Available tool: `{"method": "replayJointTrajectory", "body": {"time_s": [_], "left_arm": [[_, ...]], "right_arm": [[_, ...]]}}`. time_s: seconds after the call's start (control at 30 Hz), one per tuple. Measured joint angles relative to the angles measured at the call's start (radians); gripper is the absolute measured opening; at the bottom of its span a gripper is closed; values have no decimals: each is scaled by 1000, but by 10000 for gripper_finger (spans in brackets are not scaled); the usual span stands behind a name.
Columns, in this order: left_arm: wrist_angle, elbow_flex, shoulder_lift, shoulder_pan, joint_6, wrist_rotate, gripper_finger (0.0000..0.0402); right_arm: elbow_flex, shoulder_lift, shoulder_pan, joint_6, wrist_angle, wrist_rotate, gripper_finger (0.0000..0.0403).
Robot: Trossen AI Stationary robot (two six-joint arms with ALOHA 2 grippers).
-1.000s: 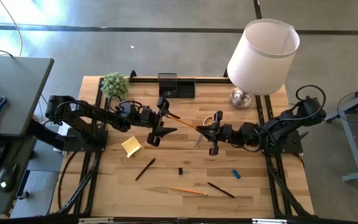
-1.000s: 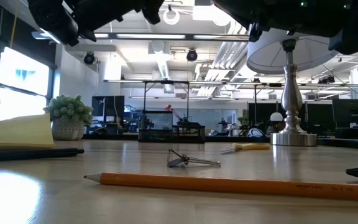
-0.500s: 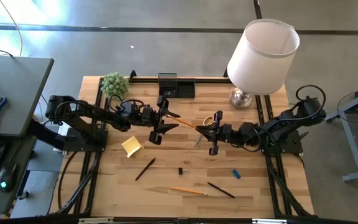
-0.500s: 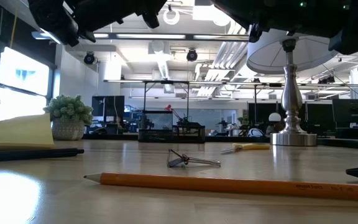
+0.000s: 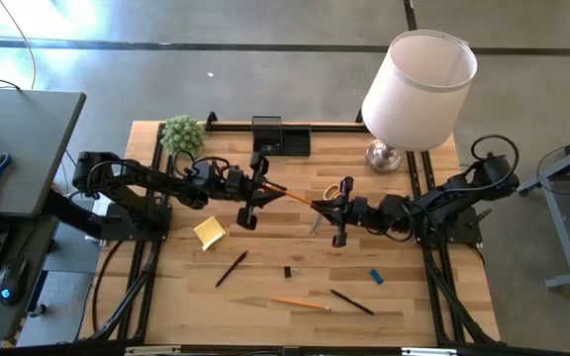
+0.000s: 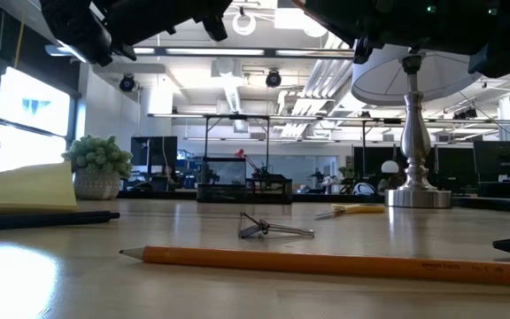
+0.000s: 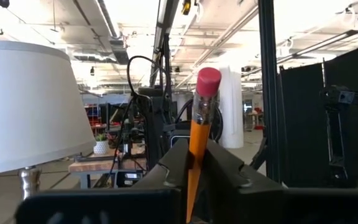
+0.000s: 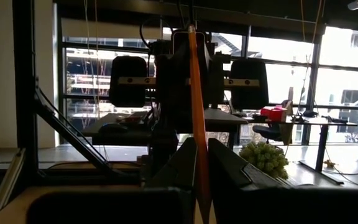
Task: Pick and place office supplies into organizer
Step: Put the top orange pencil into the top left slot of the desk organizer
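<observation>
An orange pencil (image 5: 290,194) with a pink eraser (image 7: 208,81) hangs in the air between my two grippers, over the middle of the table. My left gripper (image 5: 265,190) is shut on it from the left, and my right gripper (image 5: 320,207) from the right. The black organizer (image 5: 280,135) stands at the table's far edge. On the tabletop lie yellow-handled scissors (image 5: 336,191), a yellow sticky pad (image 5: 209,232), a black pen (image 5: 231,268), a small clip (image 5: 287,271), a blue block (image 5: 375,276), a second pencil (image 5: 300,304) and another pen (image 5: 351,302). My left gripper pinches the pencil's shaft (image 7: 193,163) between its two fingers, a short way below the eraser. The fingers come roughly level from the table's left, and the eraser end sticks up behind them. The pencil is clear of the table. My right gripper pinches the pencil's other end (image 8: 199,163) between its two fingers. They come roughly level from the table's right, lying along the pencil. From them the pencil slants up toward my left gripper.
A white-shaded lamp (image 5: 419,89) stands at the far right, and a small green plant (image 5: 182,133) at the far left beside the organizer. The near half of the table holds the loose items, with bare wood between them.
My left gripper's fingers, wide apart a second ago, have shut on the pencil near its eraser end. Neither arm has moved, and the pencil has stayed where my right gripper held it.
</observation>
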Motion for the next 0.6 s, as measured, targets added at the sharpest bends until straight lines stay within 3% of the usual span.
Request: {"method": "replayJointTrajectory", "body": {"time_s": [0.37,0.6], "left_arm": [[-56,1,-4,0,51,-31,20],[-97,1,-2,3,77,-60,5]], "right_arm": [[0,0,0,14,-34,14,13],[0,0,0,48,-103,84,28]]}}
